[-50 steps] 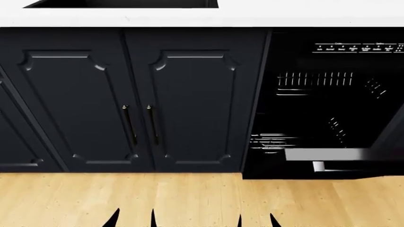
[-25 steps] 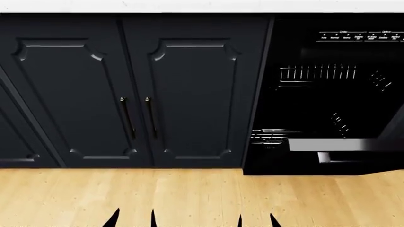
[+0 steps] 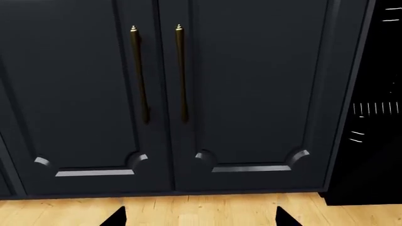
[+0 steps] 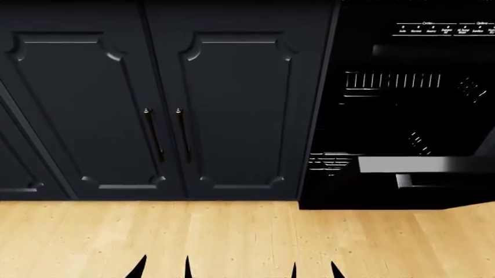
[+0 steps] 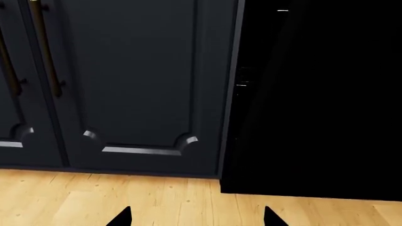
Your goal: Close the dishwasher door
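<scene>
Glossy black and edged with a silver-grey strip, the dishwasher door is hanging open at the right of the head view, dropped forward from the cavity so that its top edge and the long silver bar handle are facing the robot. Behind it the wire racks and the control strip are showing, which suggests the door is well short of shut. It is probably sitting this way because nothing is pushing it up yet.

The robot is standing on the light wooden floor mostly in front of the navy cabinet doors, so the dishwasher is lying off to its right and partly out of frame. To reach the door it would likely need to shift or stretch rightward.

Only the dark fingertips of each hand are showing. The left hand is pointing at the cabinet doors and their slim brass handles, with its tips set wide apart and holding nothing. The right hand is facing the seam between the cabinet and the black dishwasher opening, likewise spread wide, empty and touching nothing.
</scene>
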### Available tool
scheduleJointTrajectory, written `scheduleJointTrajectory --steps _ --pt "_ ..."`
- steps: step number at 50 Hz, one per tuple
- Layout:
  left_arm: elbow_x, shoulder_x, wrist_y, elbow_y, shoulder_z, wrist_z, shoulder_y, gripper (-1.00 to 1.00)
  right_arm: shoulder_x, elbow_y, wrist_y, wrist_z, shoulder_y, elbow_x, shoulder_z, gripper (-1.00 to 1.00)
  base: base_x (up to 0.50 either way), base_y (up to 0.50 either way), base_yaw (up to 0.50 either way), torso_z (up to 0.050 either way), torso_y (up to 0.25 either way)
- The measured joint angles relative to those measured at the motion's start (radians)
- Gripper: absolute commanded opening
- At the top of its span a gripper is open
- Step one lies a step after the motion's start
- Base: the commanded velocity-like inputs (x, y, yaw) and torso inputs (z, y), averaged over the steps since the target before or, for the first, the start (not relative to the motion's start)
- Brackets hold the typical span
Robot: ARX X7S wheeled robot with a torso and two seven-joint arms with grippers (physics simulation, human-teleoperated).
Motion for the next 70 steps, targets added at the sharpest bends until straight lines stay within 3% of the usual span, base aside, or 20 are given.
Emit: scheduleJointTrajectory --steps 70 --pt "0.000 0.000 0.000 0.000 0.000 0.000 0.000 1.00 -0.001 0.000 0.008 -0.006 0.002 0.002 0.007 1.00 0.00 0.00 0.00 -0.050 0.000"
